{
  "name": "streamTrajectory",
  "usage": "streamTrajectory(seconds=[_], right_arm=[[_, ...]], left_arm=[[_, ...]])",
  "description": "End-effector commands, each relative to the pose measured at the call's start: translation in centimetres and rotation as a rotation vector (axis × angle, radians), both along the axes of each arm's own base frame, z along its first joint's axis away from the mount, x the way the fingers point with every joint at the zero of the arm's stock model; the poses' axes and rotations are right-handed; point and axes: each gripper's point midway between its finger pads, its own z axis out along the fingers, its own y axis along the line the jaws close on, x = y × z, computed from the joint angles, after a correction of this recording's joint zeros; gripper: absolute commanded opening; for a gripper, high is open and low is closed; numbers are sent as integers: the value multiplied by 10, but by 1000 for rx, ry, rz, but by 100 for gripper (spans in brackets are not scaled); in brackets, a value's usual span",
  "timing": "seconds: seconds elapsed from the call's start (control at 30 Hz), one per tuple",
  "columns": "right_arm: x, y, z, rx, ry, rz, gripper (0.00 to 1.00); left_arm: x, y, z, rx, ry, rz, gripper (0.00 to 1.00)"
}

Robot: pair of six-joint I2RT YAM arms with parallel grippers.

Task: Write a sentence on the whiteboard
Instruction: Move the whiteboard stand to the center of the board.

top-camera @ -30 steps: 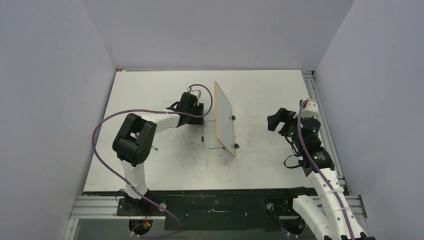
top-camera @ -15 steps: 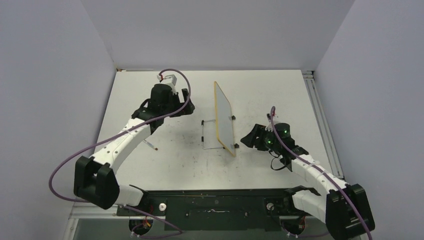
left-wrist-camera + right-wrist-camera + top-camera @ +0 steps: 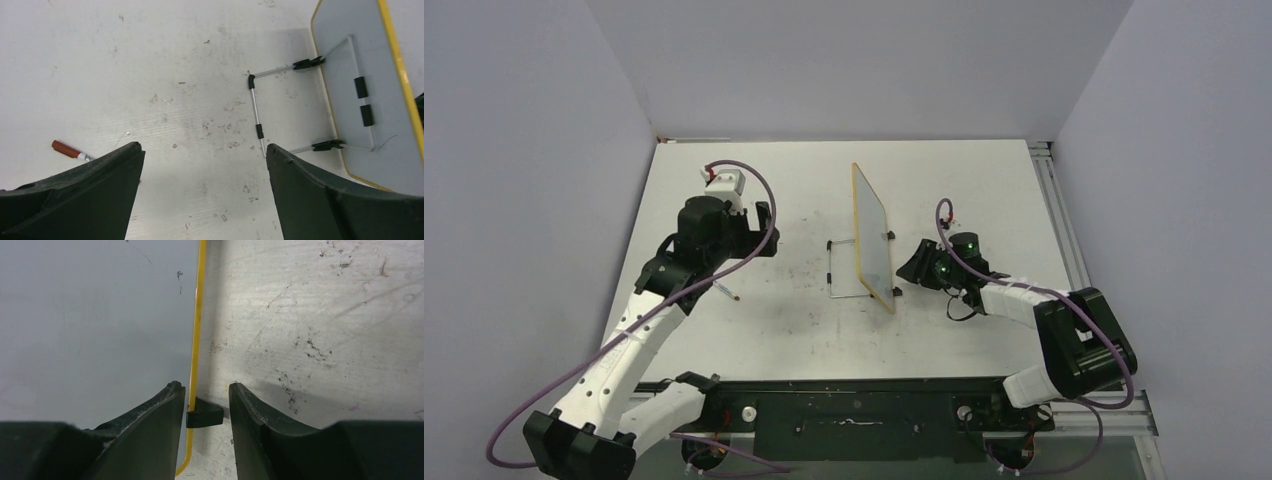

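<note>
The whiteboard [image 3: 876,240] stands tilted at the middle of the table [image 3: 964,180], with its wire stand [image 3: 256,112] reaching out on the 9 o'clock side. The only marks on its face are a thin scratch and a small dark speck near the yellow frame, neither readable as letters. The left gripper [image 3: 767,232] hovers at 9 o'clock from the board, its jaws spread wide over bare table. A red-capped marker [image 3: 67,149] lies at about 8 o'clock from the board. The right gripper [image 3: 206,387], at 4 o'clock, has narrowed jaws straddling the frame's edge and a black foot [image 3: 205,417]. I cannot tell whether they press on it.
</note>
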Motion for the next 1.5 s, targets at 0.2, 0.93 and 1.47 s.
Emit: streamTrajectory(seconds=[0.2,0.93,1.47], right_arm=[[17,27,-4,13,-52,77,29],[-70,80,-20,-26,-36,214,24],[-82,64,17,-208,-307,348,44]], left_arm=[[1,18,-12,64,-45,39,91],[0,29,-9,74,-66,83,91],[0,36,-9,70,-68,114,91]])
